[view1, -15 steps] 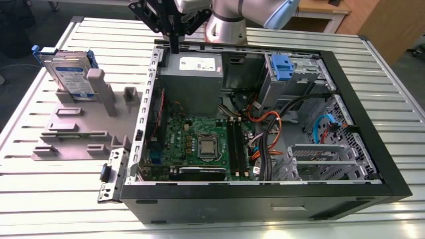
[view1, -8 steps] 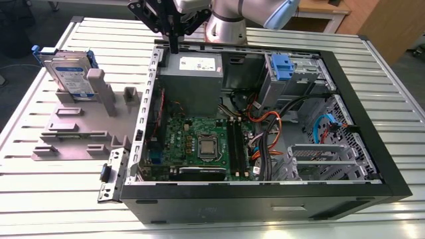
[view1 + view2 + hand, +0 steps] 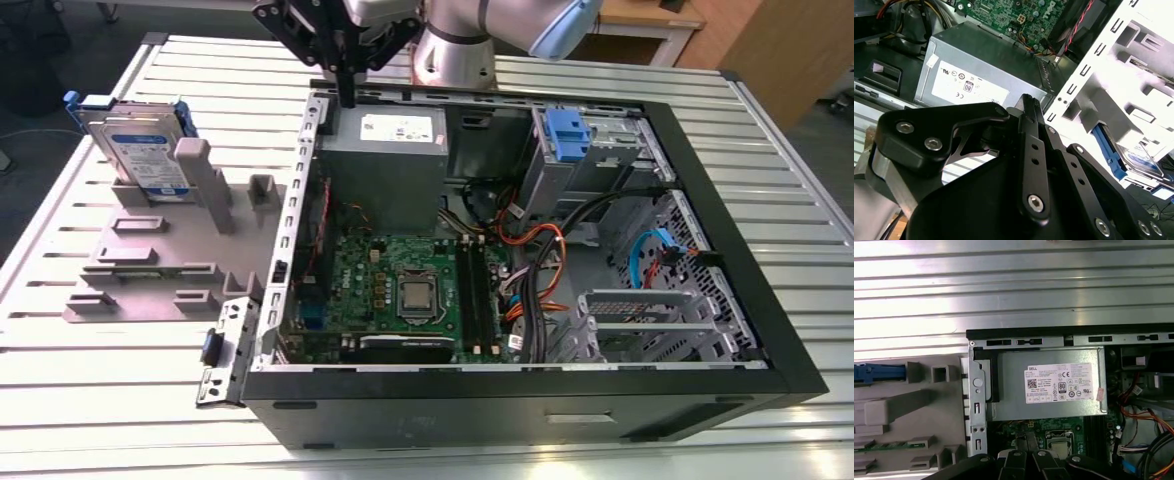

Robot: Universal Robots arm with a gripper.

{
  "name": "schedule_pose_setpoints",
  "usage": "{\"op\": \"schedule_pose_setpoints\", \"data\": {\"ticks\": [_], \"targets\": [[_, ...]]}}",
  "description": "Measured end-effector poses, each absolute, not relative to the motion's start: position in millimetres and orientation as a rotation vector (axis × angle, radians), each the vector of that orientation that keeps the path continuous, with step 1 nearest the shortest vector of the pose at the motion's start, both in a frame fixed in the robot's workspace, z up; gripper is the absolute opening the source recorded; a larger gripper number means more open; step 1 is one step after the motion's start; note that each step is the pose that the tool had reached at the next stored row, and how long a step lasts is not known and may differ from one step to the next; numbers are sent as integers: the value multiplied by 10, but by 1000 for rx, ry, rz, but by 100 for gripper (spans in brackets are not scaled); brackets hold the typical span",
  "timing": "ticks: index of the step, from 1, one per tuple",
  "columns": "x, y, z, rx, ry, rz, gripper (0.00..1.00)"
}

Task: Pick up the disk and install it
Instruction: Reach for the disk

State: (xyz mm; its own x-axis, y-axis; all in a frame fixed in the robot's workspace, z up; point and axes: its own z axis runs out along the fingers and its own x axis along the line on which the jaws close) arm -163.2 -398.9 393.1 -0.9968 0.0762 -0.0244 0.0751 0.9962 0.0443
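Pincer (image 3: pixel 350 97) is hanging over the rear edge of the open computer case (image 3: pixel 721 230), its tips pointing down at the grey power supply (image 3: pixel 387 150) just beneath it. Its fingers (image 3: pixel 1030 145) are pressing together, as far as the second wrist view lets me judge, and are gripping nothing.

The disk (image 3: pixel 136 150) is standing on edge, well apart from the pincer and lower than it. It is sitting out beyond the case wall toward the exterior view's left, slotted into a grey holder (image 3: pixel 147 260) that is resting on the ribbed surface (image 3: pixel 80 370). A tall grey post (image 3: pixel 194 170) of that holder is rising just beside the disk, on the side facing the pincer.

By my reading, the work is sitting at the reach for the disk, with nothing lifted yet. Doing this step well is calling for jaws spread wide before they are dropping. The descent should be coming straight from above, centred on the disk's upper edge. The pads should be closing across its two flat faces while staying clear of the post. A straight upward pull is likely keeping the blue frame from binding in its slot.
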Motion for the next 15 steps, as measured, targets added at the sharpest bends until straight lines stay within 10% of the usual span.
{"op": "schedule_pose_setpoints", "data": {"ticks": [15], "targets": [[-1681,-3989,3931,118,3113,68,11]]}}
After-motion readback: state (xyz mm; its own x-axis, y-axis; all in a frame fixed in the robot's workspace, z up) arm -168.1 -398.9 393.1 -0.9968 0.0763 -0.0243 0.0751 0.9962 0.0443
